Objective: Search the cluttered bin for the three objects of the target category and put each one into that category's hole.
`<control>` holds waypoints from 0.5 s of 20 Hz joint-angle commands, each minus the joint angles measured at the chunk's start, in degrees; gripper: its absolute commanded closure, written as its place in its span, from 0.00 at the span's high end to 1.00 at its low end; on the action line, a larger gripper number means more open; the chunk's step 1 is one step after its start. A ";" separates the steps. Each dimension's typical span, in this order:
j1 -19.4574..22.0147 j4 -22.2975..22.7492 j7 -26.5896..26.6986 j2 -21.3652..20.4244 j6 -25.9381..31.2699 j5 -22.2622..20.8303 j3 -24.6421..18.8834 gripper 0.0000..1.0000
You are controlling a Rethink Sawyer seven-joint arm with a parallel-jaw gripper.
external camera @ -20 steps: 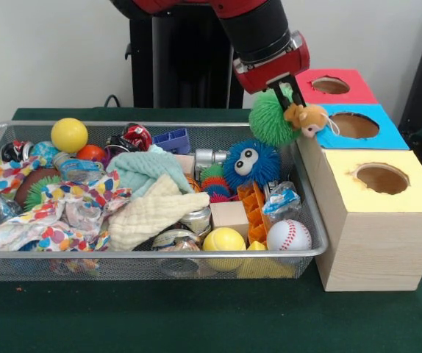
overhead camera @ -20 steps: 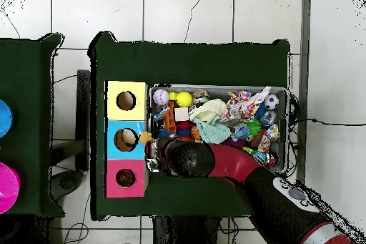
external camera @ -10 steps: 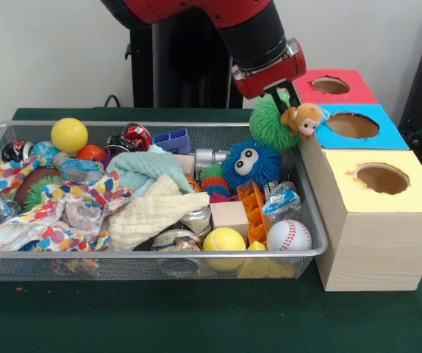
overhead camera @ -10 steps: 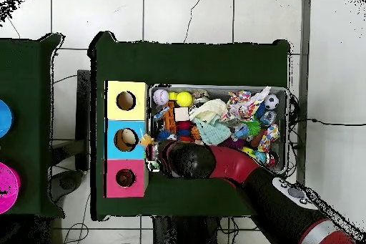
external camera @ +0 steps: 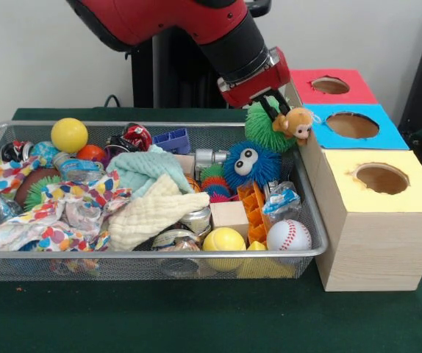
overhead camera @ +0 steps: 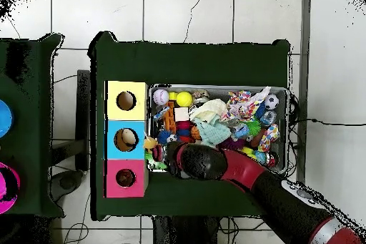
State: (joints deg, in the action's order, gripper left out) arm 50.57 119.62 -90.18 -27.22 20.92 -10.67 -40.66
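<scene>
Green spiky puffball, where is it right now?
Front view: the green spiky puffball hangs from the gripper above the bin's right far corner, beside the blue-topped box.

Green spiky puffball [external camera: 264,126] held aloft beside red-topped box's hole [external camera: 330,85], blue puffball [external camera: 250,165] in mesh bin [external camera: 159,254]

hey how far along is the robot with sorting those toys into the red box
Done: nothing certain; something dark shows in the red box's hole, but I can't identify it. In hand: the claw holds the green puffball with a small orange plush over the bin's end by the boxes, not yet over the hole. Left: drop these, then fetch the blue puffball from the bin.
</scene>
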 commanded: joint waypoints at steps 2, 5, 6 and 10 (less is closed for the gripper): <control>1.71 -0.83 3.39 7.46 -1.01 -6.06 -3.08 0.00; 1.65 -2.75 3.49 7.84 -1.60 -8.79 -1.43 0.00; 1.77 -3.19 3.68 7.98 -1.54 -9.54 -1.22 0.00; 2.08 -3.93 2.30 7.46 -1.48 -10.99 -1.43 0.00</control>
State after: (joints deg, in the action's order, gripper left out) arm 52.63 119.43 -90.18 -22.24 20.79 -17.73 -41.02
